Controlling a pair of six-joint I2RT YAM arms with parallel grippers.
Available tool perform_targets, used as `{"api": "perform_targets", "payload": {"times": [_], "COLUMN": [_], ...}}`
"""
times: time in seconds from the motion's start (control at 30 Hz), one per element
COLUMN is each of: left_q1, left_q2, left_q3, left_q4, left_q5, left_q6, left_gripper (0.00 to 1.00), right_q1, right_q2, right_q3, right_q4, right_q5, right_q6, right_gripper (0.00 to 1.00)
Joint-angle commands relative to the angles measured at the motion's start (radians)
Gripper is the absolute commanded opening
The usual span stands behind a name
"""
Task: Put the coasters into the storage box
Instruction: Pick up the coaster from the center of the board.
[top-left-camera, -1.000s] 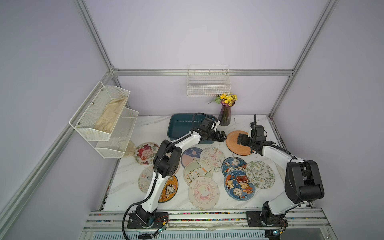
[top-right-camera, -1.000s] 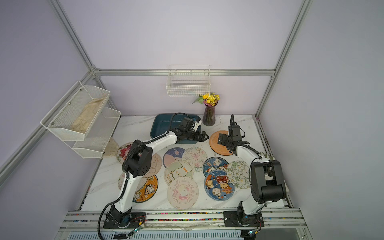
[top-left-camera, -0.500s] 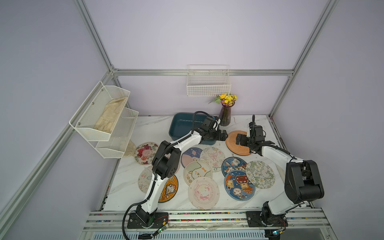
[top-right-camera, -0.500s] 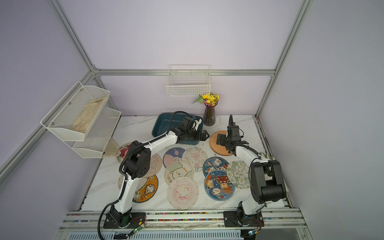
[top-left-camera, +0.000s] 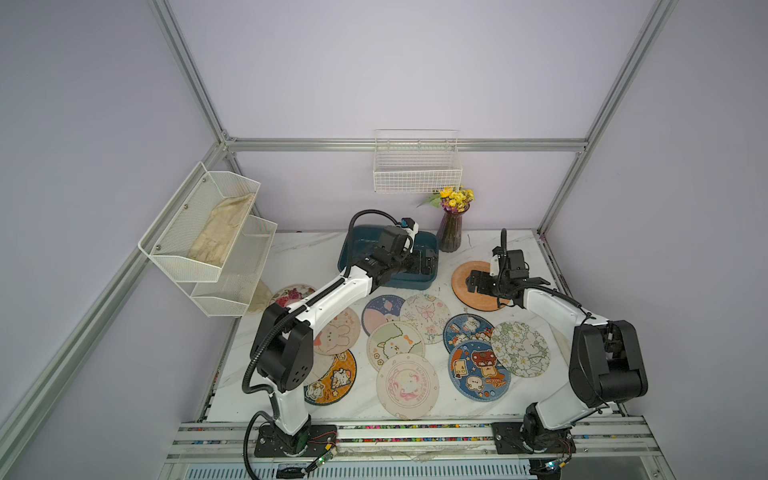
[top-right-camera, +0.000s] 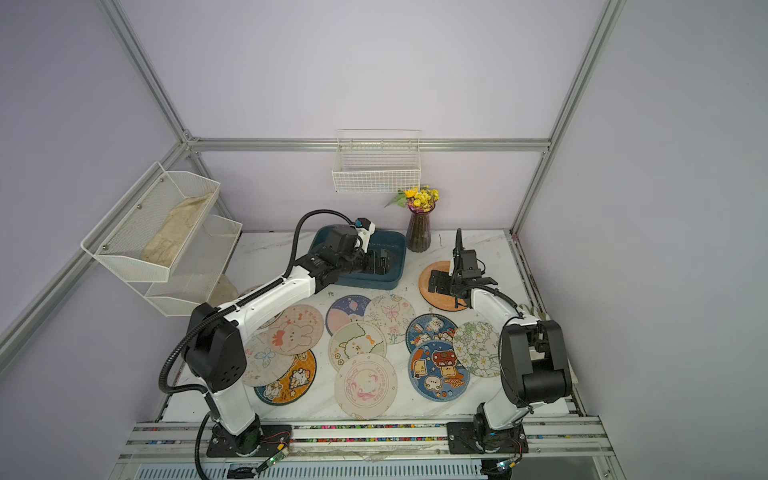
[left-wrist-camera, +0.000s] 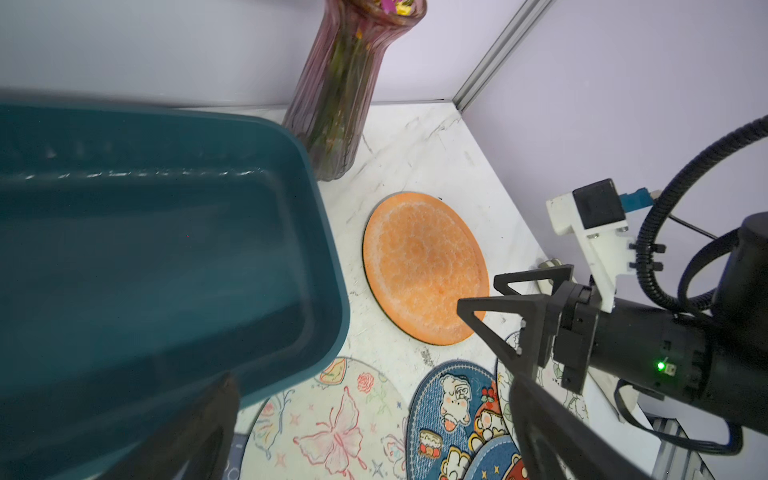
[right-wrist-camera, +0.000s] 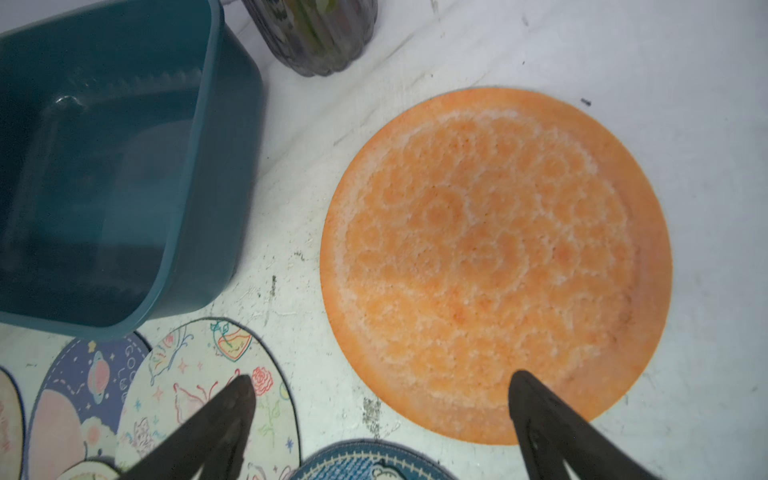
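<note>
Hovering wide and empty above the near edge of the orange coaster (right-wrist-camera: 494, 257), the jaws of the right arm (top-left-camera: 548, 301) are shown poised for a pick. In the right wrist view, one of the fingertips (right-wrist-camera: 528, 395) is seen over the orange rim and the opposite one over the neighbouring butterfly coaster (right-wrist-camera: 187, 361). The orange coaster lies flat on the tabletop (right-wrist-camera: 706, 124), just beside the storage box (left-wrist-camera: 166, 249) but apart from it, and near the vase (top-left-camera: 451, 232). The jaws of the left arm (top-left-camera: 332, 299) are likewise spread wide, with nothing between them, over the box, in which no coaster can be made out. The other coasters (top-left-camera: 407, 386) are spread, partly overlapping, across the front of the tabletop. Because the mat is thin and flush with the surface, a clean pick is judged to require that both fingertips be brought onto the orange rim alone. The wrist would be tilted so that one tip can be worked under the edge before closing. The butterfly coaster should be kept out of the pinch, and the box cleared by the left arm before the mat is carried over.
</note>
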Motion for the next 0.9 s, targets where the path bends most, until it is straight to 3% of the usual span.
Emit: {"api": "perform_targets", "payload": {"times": [0.0,0.2,0.43,0.87], "left_q1": [0.010,0.010,0.010,0.006], "left_q2": [-0.097,-0.199,-0.296,-0.448], "left_q3": [-0.132,-0.277,-0.417,-0.665], "left_q4": [-0.011,-0.094,-0.177,-0.218], "left_q5": [-0.027,-0.024,-0.020,0.050], "left_q6": [-0.043,-0.099,-0.150,-0.263], "left_gripper": [1.00,1.00,0.97,0.87], "right_q1": [0.001,0.022,0.115,0.316], "right_q2": [0.004,-0.013,0.000,0.034], "right_q3": [0.023,-0.015,-0.008,-0.048], "right_q4": [-0.121,-0.187,-0.254,-0.211], "right_q5": [-0.098,-0.252,-0.337,-0.402], "right_q6": [0.007,0.005,-0.027,-0.011], "right_gripper": [0.93,0.89,0.86,0.80]}}
